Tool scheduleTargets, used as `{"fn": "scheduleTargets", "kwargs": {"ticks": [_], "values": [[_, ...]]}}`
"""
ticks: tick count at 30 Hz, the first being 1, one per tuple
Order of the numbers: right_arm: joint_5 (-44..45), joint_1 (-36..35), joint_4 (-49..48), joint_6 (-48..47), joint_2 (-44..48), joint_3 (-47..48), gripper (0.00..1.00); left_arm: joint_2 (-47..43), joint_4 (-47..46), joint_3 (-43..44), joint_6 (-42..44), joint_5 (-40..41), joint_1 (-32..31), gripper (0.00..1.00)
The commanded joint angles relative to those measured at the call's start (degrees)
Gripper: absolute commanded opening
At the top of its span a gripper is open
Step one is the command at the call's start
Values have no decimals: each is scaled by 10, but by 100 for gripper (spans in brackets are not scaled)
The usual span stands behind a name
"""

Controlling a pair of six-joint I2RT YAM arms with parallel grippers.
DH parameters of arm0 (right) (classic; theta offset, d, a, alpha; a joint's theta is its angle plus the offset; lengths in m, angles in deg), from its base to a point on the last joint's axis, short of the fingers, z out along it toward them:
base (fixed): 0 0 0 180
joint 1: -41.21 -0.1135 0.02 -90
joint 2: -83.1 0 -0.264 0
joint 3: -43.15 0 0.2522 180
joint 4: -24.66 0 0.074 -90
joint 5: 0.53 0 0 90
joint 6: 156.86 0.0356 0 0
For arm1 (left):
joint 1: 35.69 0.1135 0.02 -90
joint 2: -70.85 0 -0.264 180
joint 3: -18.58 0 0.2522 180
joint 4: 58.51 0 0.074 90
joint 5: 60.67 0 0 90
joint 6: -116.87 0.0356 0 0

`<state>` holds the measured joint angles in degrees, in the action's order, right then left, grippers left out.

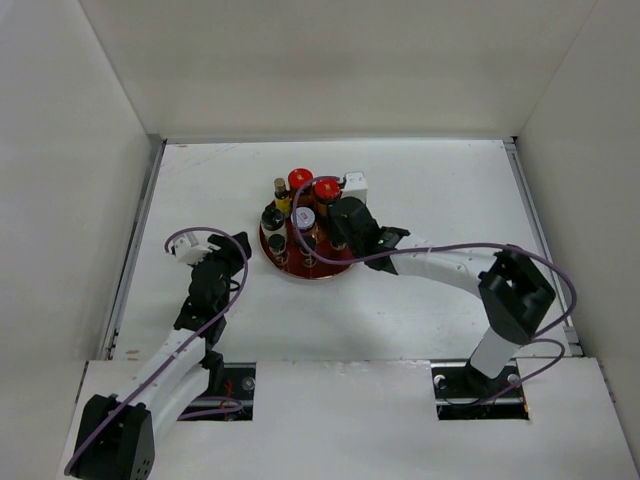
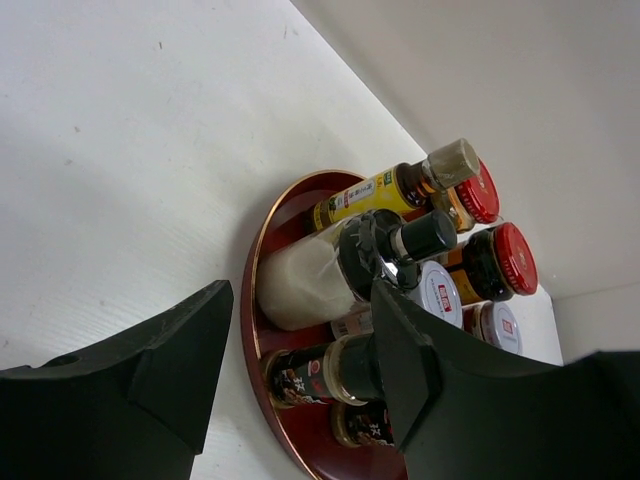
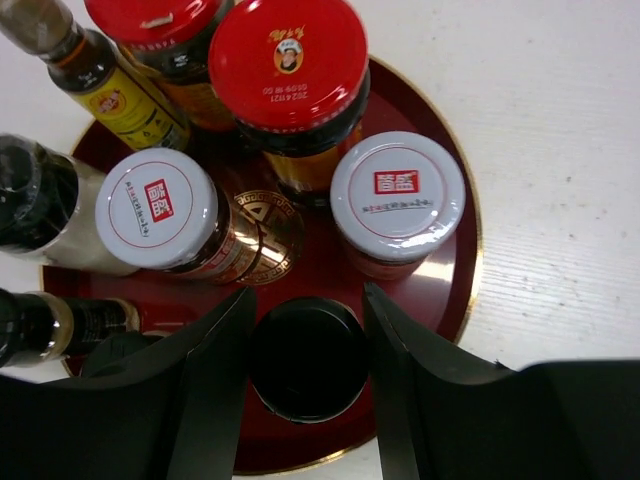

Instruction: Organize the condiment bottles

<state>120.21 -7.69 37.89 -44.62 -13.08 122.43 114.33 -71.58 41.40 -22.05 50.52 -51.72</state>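
Note:
The condiment bottles stand together on a round red tray (image 1: 283, 268). My right gripper (image 3: 306, 330) hangs over the tray's right side, its two fingers pressed against the sides of a black-capped bottle (image 3: 305, 362). Behind that bottle are two white-lidded jars (image 3: 397, 190), two red-capped jars (image 3: 288, 55) and a slim yellowish bottle (image 3: 110, 90). My left gripper (image 2: 300, 292) is open at the tray's left rim (image 2: 256, 345). A small dark bottle (image 2: 310, 372) shows between its fingers, with its cap behind the right finger (image 2: 410, 360) and apart from the left one.
A white-filled jar with a dark top (image 2: 300, 275) stands at the tray's left edge beside my left gripper (image 1: 238, 252). White walls close in the table (image 1: 450, 190) on three sides. My right gripper (image 1: 340, 232) reaches in from the right.

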Motion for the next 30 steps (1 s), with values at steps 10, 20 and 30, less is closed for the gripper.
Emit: {"fn": "scheduleTargets", "kwargs": {"ticks": [10,20,30], "values": [[0,-21,-40,-10,-62,43,54,-8,-16,-2,-11,-3,8,59],[2,-22,-42,-28,21,10,82,19,-16,1,-18,6,11,62],[84,51,-131,-13,206,-165,85,89,-14,26,-24,-7,15,64]]}}
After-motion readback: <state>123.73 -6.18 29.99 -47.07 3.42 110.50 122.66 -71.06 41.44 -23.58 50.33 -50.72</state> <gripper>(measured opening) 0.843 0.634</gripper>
